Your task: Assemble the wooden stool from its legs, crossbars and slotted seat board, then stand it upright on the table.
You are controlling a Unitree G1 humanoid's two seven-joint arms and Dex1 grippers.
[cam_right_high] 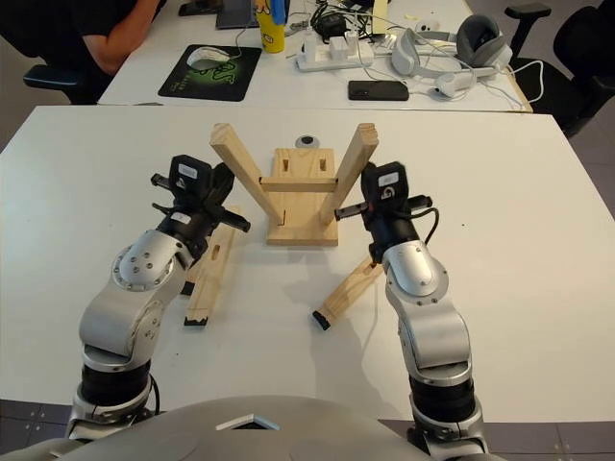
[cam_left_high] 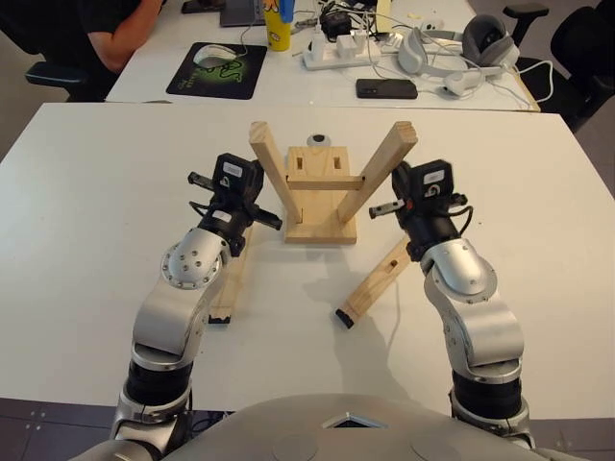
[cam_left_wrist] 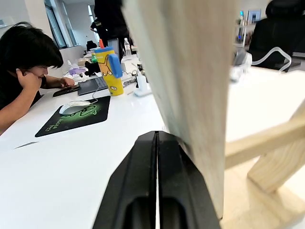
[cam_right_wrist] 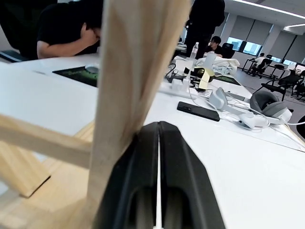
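The slotted seat board point(cam_left_high: 322, 227) lies flat mid-table. Two wooden legs stick up from it and splay outward, the left leg point(cam_left_high: 268, 173) and the right leg point(cam_left_high: 386, 173), joined by a crossbar point(cam_left_high: 325, 181). My left gripper point(cam_left_high: 252, 192) is shut, its fingers point(cam_left_wrist: 156, 143) lying against the outer side of the left leg point(cam_left_wrist: 190, 71). My right gripper point(cam_left_high: 408, 184) is shut too, its fingers point(cam_right_wrist: 158, 131) against the outer side of the right leg point(cam_right_wrist: 128, 71). Two loose legs lie on the table, one point(cam_left_high: 233, 274) under my left arm and one point(cam_left_high: 373, 284) beside my right arm.
A small round object point(cam_left_high: 318, 140) lies just behind the seat board. The far desk holds a mouse pad point(cam_left_high: 216, 69), a yellow cup point(cam_left_high: 278, 27), a phone point(cam_left_high: 386, 88) and a headset point(cam_left_high: 452, 48). Bare tabletop extends to both sides.
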